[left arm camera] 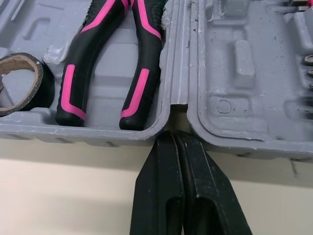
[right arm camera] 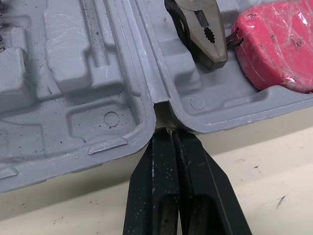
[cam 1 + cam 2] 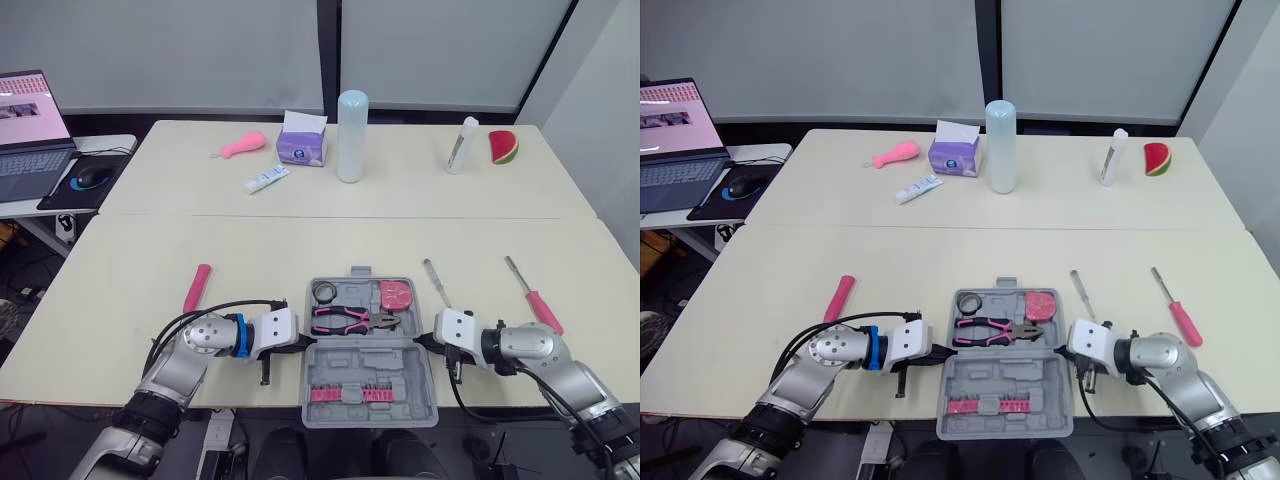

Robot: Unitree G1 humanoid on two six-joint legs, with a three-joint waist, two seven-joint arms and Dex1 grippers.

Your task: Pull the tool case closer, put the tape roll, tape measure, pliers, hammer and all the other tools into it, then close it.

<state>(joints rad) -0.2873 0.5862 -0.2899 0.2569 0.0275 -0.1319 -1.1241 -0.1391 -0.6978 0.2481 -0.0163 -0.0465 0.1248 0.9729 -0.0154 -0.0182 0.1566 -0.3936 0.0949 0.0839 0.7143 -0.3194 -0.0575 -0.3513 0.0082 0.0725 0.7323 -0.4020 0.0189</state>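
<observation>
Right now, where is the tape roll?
In the head views, the tape roll lies in the open tool case, far left corner, beside the pliers.

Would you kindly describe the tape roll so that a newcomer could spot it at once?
On the near table, find the open grey tool case at its front edge. In its far half, the tape roll lies in the left corner, beside the pliers: it is the only black ring there.

The left gripper point(image 1: 177, 134), fingers pressed together, touches the hinge notch of the open grey tool case point(image 1: 244, 103); inside lie the pliers point(image 1: 105, 58) (pink-and-black handles) beside the tape roll point(image 1: 24, 83).
</observation>
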